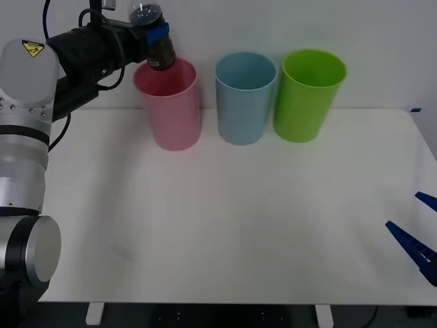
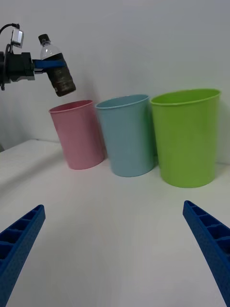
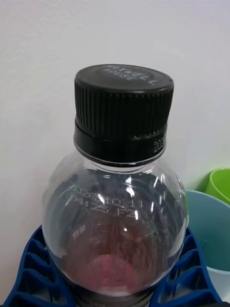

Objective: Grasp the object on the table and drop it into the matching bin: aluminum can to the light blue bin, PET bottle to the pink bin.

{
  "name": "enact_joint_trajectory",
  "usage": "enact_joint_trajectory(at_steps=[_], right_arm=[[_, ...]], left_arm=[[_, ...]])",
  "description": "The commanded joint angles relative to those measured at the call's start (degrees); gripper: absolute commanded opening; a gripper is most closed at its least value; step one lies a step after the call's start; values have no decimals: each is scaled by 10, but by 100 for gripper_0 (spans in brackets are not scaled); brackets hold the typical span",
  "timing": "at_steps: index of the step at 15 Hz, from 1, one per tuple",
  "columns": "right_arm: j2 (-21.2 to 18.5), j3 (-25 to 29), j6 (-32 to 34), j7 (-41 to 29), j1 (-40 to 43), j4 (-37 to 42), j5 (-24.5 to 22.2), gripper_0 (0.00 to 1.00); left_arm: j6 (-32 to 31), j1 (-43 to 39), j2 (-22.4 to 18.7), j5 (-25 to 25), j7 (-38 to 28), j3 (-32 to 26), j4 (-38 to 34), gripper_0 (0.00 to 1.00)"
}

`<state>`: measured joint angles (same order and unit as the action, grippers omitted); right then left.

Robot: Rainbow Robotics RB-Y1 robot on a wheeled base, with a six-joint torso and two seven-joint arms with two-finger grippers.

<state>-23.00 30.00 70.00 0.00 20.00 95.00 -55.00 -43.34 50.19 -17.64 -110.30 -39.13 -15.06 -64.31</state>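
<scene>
The desk (image 1: 225, 219) is a wide white top with three bins in a row along its far edge by the wall: pink bin (image 1: 169, 106) on the robot's left, blue bin (image 1: 244, 98) in the middle, green bin (image 1: 307, 94) on the right, standing just beside one another. Kept back in a line, they leave the front of the desk free for arm travel, and their open mouths face up to take a drop.

The left gripper (image 1: 158, 35) hangs above the pink bin's near-left rim, its blue fingers pinching the bottle (image 1: 156, 37) around the body. The bottle is off the desk, tilted, cap up and away from the bin, its base over the pink mouth; that placement suits a release into the matching bin, though the base looks close to the rim and could clip it.

The right gripper (image 2: 115, 240) is parked well above the desk's right front corner, fingers spread wide, well clear of the bins.

The black cap (image 3: 123, 108) carries raised lettering that reads roughly "MAXWELL HOUSE"; a printed date code on the shoulder is too faint to read surely
</scene>
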Motion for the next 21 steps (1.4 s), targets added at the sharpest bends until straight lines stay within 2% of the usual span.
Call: enact_joint_trajectory(at_steps=[1, 7, 10, 13, 17, 21], right_arm=[[0, 0, 0, 0, 0, 0, 0, 100], [0, 0, 0, 0, 0, 0, 0, 100], [0, 0, 0, 0, 0, 0, 0, 100], [0, 0, 0, 0, 0, 0, 0, 100], [0, 0, 0, 0, 0, 0, 0, 100], [0, 0, 0, 0, 0, 0, 0, 100]], left_arm=[[1, -1, 1, 6, 0, 0, 0, 100], [0, -3, 1, 25, 1, 2, 1, 100], [-1, -16, -3, 67, 7, 2, 0, 100], [-1, -40, -15, 128, 18, 2, -10, 100], [-1, -83, -60, 226, 32, 28, -30, 100], [-3, -135, -99, 301, 51, 34, -62, 100]])
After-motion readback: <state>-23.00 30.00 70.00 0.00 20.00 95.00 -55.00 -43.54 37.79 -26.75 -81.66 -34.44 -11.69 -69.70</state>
